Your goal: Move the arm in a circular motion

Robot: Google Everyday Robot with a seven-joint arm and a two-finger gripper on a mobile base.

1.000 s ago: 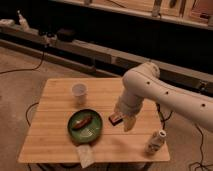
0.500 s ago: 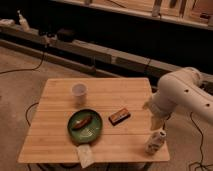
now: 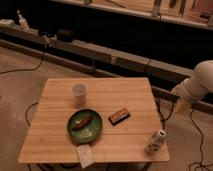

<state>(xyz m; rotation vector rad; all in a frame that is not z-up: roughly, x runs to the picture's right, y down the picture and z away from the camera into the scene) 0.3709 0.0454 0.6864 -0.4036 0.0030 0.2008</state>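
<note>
Bottle: white bottle [image 3: 155, 141], near right corner of the worktop [image 3: 125, 90], unmoved.
Plate: green plate [image 3: 85, 125], left of a dark bar [image 3: 119, 116].
Tool: the tool [image 3: 178, 104], just past the worktop's right edge; how far open is unreadable.
Arm: the arm [image 3: 200, 82], far right, swung away from above the bottle.

I see the arm [image 3: 199, 82] well off to the right of the table [image 3: 125, 95]: thick white seg, angled down-left twd it. Gripper [image 3: 180, 104] at the slim tip, pointing down, just outside the table's right edge, not over the top.
</note>
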